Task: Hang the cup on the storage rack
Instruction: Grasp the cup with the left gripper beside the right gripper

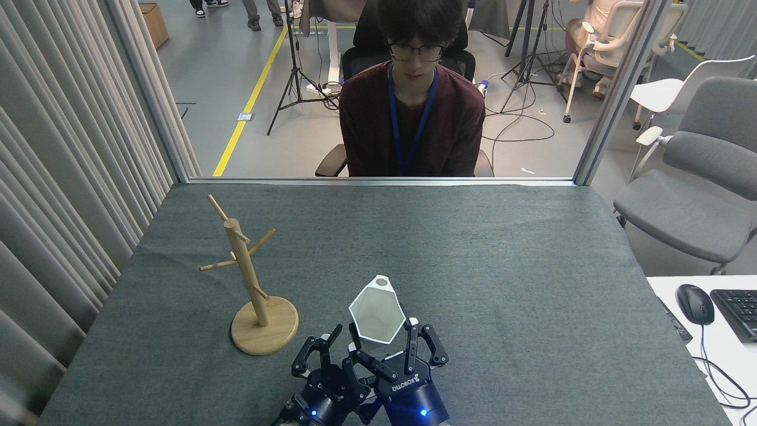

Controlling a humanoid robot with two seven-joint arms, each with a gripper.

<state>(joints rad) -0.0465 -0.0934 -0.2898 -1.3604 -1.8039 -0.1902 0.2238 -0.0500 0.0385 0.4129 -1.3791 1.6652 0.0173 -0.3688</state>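
Cup (377, 309), white and faceted, sits between the fingers of your right gripper (381, 337) near the front edge of the table (473, 248), its open mouth turned up toward the head camera. The small tab with its round hole points away from you, toward the far side of the table. Your right gripper's jaws are clamped on the cup's lower part, one finger (412, 339) showing at its right side and another at its left.

Your left gripper (330, 343) lies just beside the right one, to its left, the two bodies almost touching. Its jaws are spread apart and hold nothing; one fingertip (335, 332) reaches up close to the cup's left facet, though you cannot tell whether it touches.

Storage rack (251, 278), a light wooden tree with a leaning post and thin angled pegs, stands on its round disc base to the left of both grippers, apart from the cup. Every peg is bare.

Beyond the table's far edge, a person (412, 112) in a dark red top with a blue lanyard sits facing you. A computer mouse (695, 303) and a keyboard (738, 313) rest on a white desk at the right.
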